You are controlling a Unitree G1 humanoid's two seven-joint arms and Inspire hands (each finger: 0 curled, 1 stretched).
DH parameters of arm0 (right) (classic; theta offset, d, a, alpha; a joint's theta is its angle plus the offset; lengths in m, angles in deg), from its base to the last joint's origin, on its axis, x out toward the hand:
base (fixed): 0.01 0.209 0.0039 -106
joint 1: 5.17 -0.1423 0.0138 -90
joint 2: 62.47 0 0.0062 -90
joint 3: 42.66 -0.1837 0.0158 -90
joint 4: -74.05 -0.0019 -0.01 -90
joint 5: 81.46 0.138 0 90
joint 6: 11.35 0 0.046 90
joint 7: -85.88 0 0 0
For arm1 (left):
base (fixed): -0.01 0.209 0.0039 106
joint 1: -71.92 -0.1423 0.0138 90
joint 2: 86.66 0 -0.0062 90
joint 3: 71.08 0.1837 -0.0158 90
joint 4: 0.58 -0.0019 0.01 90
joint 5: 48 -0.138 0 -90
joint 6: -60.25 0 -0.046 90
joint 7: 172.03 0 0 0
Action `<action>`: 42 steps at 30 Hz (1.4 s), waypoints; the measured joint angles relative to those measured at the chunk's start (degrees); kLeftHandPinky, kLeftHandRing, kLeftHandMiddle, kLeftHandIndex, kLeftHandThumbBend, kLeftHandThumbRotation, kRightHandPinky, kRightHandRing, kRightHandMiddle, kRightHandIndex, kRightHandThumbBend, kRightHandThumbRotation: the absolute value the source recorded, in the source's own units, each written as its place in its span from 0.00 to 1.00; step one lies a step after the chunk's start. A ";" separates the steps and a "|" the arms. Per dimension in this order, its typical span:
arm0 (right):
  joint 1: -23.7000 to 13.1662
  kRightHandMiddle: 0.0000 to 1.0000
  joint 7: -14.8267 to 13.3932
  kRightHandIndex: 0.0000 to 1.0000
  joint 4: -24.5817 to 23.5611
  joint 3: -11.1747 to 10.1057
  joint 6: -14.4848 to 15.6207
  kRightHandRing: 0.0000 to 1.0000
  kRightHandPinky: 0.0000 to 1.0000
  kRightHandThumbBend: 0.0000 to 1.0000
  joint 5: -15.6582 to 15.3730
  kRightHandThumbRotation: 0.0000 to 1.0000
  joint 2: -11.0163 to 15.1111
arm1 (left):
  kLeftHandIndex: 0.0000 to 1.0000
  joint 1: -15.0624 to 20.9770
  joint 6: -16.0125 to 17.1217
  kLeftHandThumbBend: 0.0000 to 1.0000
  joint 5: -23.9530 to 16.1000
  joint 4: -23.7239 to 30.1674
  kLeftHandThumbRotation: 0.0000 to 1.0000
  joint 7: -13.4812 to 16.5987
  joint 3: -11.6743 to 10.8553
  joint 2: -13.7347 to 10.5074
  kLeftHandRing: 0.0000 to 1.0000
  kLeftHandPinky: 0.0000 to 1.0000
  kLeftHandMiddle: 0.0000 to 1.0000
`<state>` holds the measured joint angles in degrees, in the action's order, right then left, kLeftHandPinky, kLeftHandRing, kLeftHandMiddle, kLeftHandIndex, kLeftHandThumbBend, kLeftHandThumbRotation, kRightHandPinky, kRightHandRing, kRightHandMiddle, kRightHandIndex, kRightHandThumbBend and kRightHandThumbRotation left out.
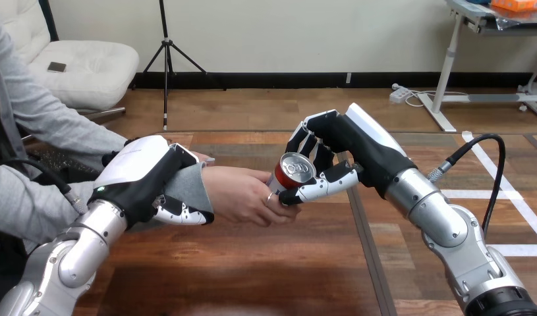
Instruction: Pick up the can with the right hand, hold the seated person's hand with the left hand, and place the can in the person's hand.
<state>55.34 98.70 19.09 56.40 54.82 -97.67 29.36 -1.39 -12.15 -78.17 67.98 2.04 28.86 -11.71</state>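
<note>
Across the wooden table point(252, 276) both silver forearms reach in toward its middle. At the view's left, the left hand point(143, 178) sits over the person's wrist point(190, 187), its fingers wrapped over the grey sleeve and its thumb curled beneath it. At the right, the right hand point(348, 141) grips the can point(294, 170), with its fingers curled behind it and its thumb point(318, 189) across the front. The person's hand point(242, 194) lies between the two robot hands, its fingertips touching the can's lower part beside the robot's thumb. The can is red with a silver top, tilted toward the camera, and is held above the table against the person's fingers.
</note>
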 measured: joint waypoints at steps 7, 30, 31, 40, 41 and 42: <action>0.00 0.33 0.00 0.41 -0.15 -0.03 0.00 0.26 0.23 0.82 0.09 0.00 0.01 | 0.28 0.06 -0.01 0.63 0.00 -0.01 0.00 0.00 0.05 0.11 0.17 0.12 0.25; 0.00 0.38 -0.22 0.43 -0.34 -0.31 0.24 0.34 0.30 0.85 0.61 0.00 0.04 | 0.36 0.61 -0.01 0.71 0.83 -0.02 0.00 -1.46 0.02 0.40 0.27 0.20 0.34; 0.00 0.40 -0.20 0.44 -0.41 -0.31 0.37 0.36 0.31 0.86 0.63 0.00 0.04 | 0.39 0.67 -0.01 0.72 1.09 -0.02 0.00 -1.79 0.01 0.37 0.31 0.24 0.38; 0.01 0.46 0.64 0.50 -2.13 -0.34 3.53 0.42 0.38 0.91 1.78 0.10 0.01 | 0.58 1.46 0.00 0.73 2.79 0.04 0.21 -4.78 -0.19 0.02 0.53 0.45 0.56; 0.01 0.47 0.76 0.51 -2.38 -0.34 3.90 0.42 0.38 0.91 2.00 0.11 0.00 | 0.59 1.52 -0.01 0.73 2.77 0.13 0.23 -4.97 -0.19 0.00 0.54 0.47 0.58; 0.01 0.47 0.86 0.51 -2.67 -0.35 4.29 0.43 0.38 0.92 2.17 0.14 0.00 | 0.60 1.58 -0.02 0.72 2.73 0.28 0.25 -5.20 -0.18 0.00 0.56 0.48 0.59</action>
<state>55.35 99.56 16.42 56.04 59.11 -95.50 29.36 0.19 -12.17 -75.44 68.26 -3.16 28.67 -11.71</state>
